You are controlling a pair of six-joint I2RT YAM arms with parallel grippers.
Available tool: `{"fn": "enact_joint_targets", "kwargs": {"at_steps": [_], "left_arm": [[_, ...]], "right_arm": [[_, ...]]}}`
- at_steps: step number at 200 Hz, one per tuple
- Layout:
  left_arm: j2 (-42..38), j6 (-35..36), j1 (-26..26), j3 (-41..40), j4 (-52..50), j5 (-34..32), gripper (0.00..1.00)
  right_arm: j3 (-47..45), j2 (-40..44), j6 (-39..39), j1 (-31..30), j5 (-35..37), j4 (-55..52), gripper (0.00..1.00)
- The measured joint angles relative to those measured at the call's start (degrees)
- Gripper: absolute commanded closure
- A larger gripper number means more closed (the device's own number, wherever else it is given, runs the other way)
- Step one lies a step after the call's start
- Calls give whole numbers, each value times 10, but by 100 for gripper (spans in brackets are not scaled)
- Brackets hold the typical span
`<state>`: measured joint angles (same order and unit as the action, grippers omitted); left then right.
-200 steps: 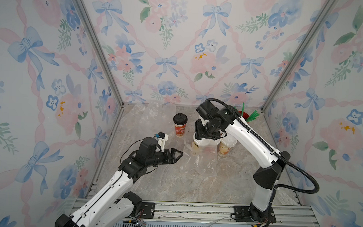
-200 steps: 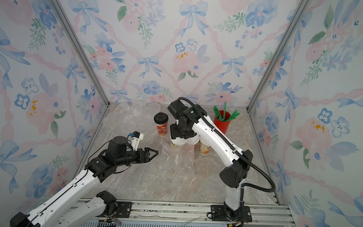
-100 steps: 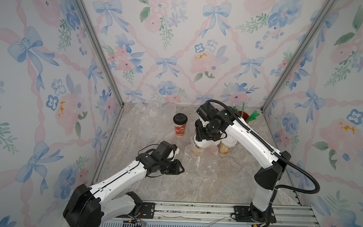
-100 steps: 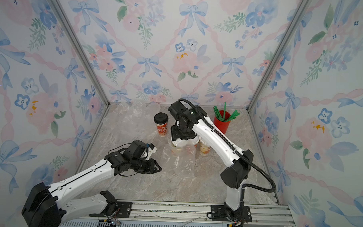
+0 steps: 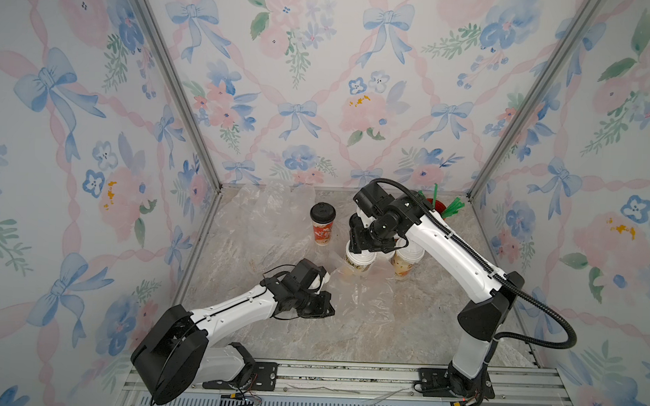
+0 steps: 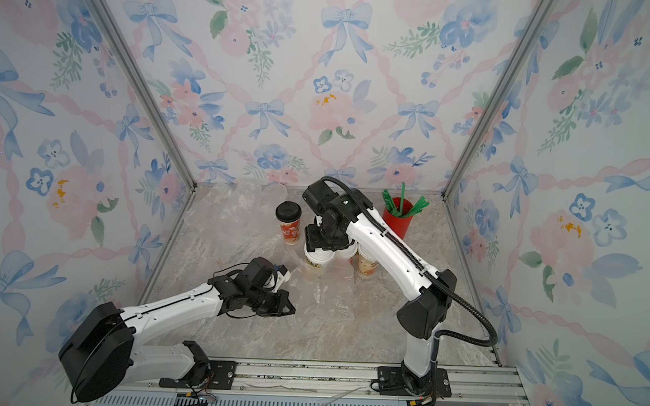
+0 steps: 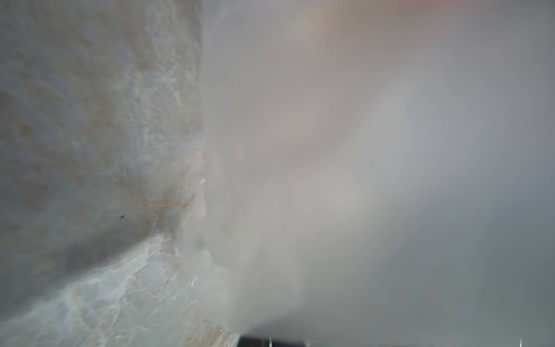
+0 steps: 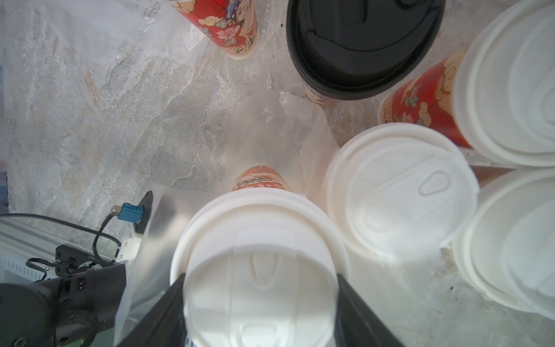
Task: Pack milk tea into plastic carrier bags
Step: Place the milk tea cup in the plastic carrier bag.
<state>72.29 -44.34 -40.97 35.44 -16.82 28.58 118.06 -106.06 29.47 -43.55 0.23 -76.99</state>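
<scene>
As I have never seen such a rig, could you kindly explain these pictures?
Two white robot arms, left and right, stand on a rail, each ending in a two-fingered gripper. Two pictures look down on the whole scene; two come from cameras on the wrists. On the stone-patterned table stand lidded paper cups, one a black-lidded cup, and a red cup of green straws. The right gripper clasps a white-lidded cup by its top, its side veiled by a clear plastic bag. The left gripper is shut, apparently pinching that bag's edge; its wrist camera shows mostly blurred film.
</scene>
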Motion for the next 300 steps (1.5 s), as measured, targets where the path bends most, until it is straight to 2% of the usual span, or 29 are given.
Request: {"fn": "enact_joint_targets", "kwargs": {"at_steps": [91,125,157,198,243,273,300], "left_arm": [[10,26,-11,-17,5,-14,92],[10,37,-17,-19,5,-57,91],[7,52,-32,-19,6,-127,90],[-15,69,-35,-23,71,-192,91],[-33,70,-31,-46,170,-234,86],[-63,54,-3,-47,162,-263,86],[-83,40,40,-49,137,-245,87]], "right_arm": [[1,0,-28,-5,-85,-40,58],[1,0,-39,-14,-108,-64,58],[1,1,-40,-24,-124,-66,58],[-11,17,-24,-27,-116,-58,58],[-21,30,6,-42,-64,-44,58],[-21,30,19,-52,-33,-36,58],[-21,30,25,-53,-16,-32,58]]}}
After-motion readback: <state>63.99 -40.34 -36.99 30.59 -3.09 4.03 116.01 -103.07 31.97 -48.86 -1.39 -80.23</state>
